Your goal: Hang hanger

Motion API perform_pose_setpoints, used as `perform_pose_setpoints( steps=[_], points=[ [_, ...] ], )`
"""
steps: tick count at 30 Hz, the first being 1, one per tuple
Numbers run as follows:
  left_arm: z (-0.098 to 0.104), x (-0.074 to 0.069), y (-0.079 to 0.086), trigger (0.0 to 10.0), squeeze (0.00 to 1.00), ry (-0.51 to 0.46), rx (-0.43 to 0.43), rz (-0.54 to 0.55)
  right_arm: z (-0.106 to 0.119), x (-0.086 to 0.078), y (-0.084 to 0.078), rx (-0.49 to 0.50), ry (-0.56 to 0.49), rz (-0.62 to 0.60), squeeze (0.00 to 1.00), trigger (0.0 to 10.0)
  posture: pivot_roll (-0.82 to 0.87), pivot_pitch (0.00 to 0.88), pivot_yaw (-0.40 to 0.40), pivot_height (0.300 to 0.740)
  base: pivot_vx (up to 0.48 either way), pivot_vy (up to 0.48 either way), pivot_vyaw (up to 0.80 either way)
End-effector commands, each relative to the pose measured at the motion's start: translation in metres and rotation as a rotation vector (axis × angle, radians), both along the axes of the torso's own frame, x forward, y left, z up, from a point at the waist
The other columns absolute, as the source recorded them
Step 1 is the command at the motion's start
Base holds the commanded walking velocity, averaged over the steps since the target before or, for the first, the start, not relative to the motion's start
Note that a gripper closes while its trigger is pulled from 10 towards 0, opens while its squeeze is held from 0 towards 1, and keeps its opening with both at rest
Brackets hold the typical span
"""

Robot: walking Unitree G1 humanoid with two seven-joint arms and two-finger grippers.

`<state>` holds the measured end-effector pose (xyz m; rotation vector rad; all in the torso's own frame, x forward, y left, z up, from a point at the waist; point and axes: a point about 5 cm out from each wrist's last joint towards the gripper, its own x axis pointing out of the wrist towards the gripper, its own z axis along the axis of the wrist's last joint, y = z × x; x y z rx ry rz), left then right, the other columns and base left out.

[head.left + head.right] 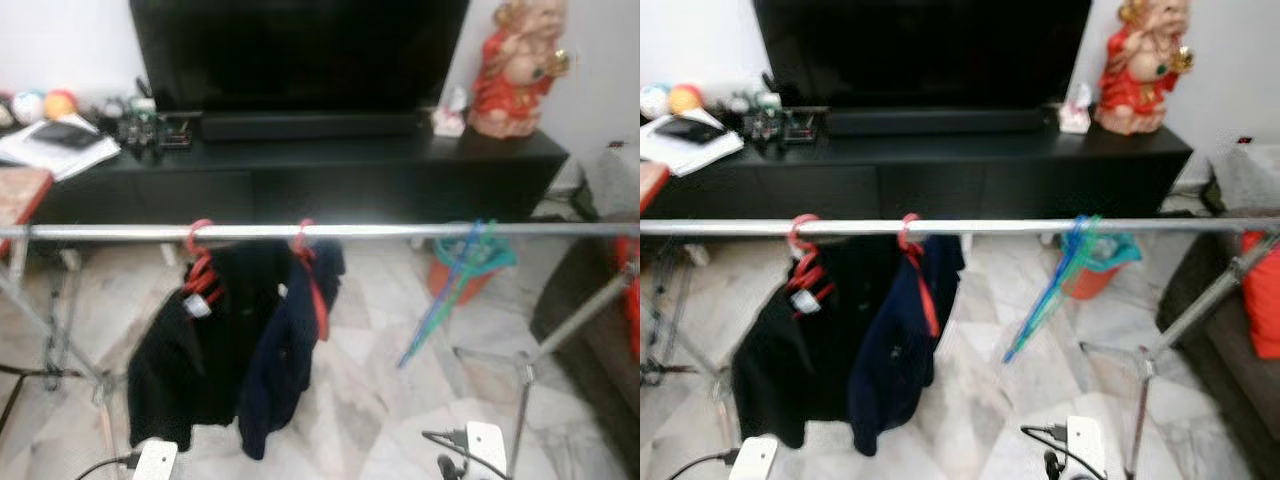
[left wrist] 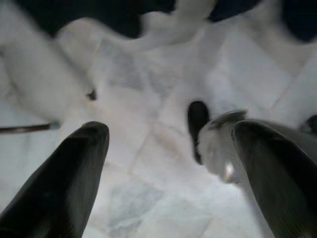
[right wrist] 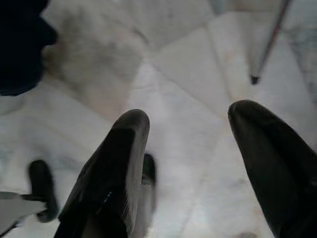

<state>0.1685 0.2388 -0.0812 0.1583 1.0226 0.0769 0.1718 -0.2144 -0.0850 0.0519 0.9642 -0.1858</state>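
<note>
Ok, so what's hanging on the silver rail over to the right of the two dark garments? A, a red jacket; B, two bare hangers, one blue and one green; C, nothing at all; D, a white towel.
B: two bare hangers, one blue and one green, hang tilted from the silver rail, apart from and to the right of the dark garments on their red hangers.

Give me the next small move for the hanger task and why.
Probably none beyond stepping back: the blue and green hangers already hook over the rail, right of the dark garments. The left gripper and right gripper both hang open and empty over the marble floor.
</note>
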Motion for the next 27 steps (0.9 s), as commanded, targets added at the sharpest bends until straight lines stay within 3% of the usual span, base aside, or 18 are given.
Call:
perform_pose_setpoints(
  steps=[1,10,27],
  points=[
    [-0.0024,-0.0025,-0.0048,10.0,0.00,0.015,-0.008,-0.016,-0.0004,-0.0033,-0.0055,-0.013,0.011,0.003,0.00,10.0,0.03,0.000,-0.065,0.740,0.000,-0.326,0.00],
    [-0.0027,-0.0026,-0.0058,10.0,0.00,0.011,-0.009,-0.011,-0.0001,-0.0034,-0.0067,-0.017,0.013,0.011,0.00,10.0,0.03,0.000,-0.073,0.740,0.000,-0.317,0.57],
    [0.0008,0.0024,-0.0073,10.0,0.00,-0.071,0.024,-0.032,-0.0005,-0.0053,-0.0088,-0.003,0.010,-0.008,0.00,10.0,0.04,0.000,-0.090,0.740,0.000,-0.034,0.00]
  ],
)
